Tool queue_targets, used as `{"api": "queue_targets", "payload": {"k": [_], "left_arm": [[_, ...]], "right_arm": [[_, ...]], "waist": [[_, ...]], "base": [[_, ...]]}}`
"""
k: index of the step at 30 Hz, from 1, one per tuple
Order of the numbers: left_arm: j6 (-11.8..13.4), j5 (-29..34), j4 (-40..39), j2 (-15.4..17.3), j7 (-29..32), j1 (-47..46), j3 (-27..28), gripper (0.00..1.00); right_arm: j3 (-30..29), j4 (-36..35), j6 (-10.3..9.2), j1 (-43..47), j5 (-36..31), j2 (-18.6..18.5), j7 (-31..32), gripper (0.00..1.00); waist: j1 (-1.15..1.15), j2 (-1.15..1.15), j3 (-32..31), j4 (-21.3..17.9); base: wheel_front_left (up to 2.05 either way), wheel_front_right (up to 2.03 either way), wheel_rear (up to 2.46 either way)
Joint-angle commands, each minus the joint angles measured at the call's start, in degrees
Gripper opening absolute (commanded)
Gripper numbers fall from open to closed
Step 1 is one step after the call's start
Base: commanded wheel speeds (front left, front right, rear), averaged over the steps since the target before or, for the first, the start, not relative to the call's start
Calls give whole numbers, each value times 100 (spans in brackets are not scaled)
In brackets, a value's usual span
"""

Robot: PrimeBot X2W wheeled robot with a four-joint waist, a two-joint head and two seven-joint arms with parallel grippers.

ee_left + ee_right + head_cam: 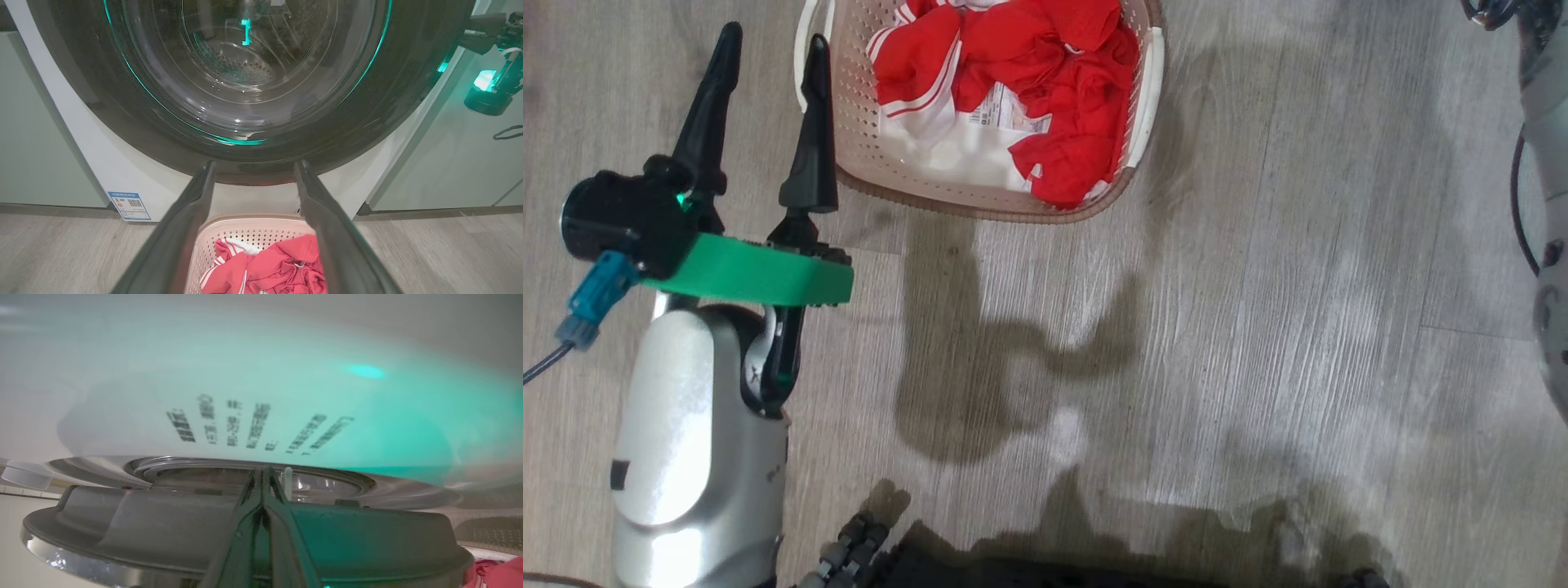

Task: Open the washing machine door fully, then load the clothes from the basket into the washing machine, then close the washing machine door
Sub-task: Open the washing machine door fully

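1. Nearest to the robot is the left gripper, above the wood floor. Its two fingers stand wide apart, hold nothing, and point to the far side.
2. Just beyond its fingertips, the basket stands on the floor. The clothes lie inside it in a red heap.
3. Directly behind the basket is the washing machine, with a blue sticker low on its left.
4. In the left wrist view, the washing machine door covers the drum. I judge that the opening step is in hand but not finished.
5. The right gripper is at the far right edge of the door. Its fingers are pressed together, with the tips against the door's grey inner side. I cannot tell whether they pinch anything.
6. I see these risks:
   - The closed tips seem only to hook the glossy rim, so they can slip off and leave the door half open.
   - If the hinge is on the left, the door swings toward the left gripper waiting in front of it and may strike it.
   - The basket is close under the door, so a low pull may knock it.
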Motion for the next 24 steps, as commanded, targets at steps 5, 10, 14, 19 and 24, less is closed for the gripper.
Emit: {"api": "queue_targets", "payload": {"k": [5,10,14,19,24], "left_arm": [[-5,-24,-119,101,-55,-39,176,100],[-5,1,-76,101,-55,2,195,100],[-5,26,-46,101,-55,33,200,100],[-5,56,10,101,-55,104,211,100],[-5,54,64,101,-55,227,245,100]], "right_arm": [[105,-335,2,-14,51,193,392,0],[194,-561,2,256,76,143,732,0],[231,-686,2,429,111,133,907,0],[322,-919,2,800,166,136,1211,0],[428,-1163,2,1229,239,152,1512,0]], "waist": [[0,0,-87,-48],[0,0,-212,-99],[0,0,-307,-123],[0,0,-495,-134],[0,0,-702,-111]], "base": [[0,0,0],[0,0,0],[0,0,0],[0,0,0],[0,0,0]]}}
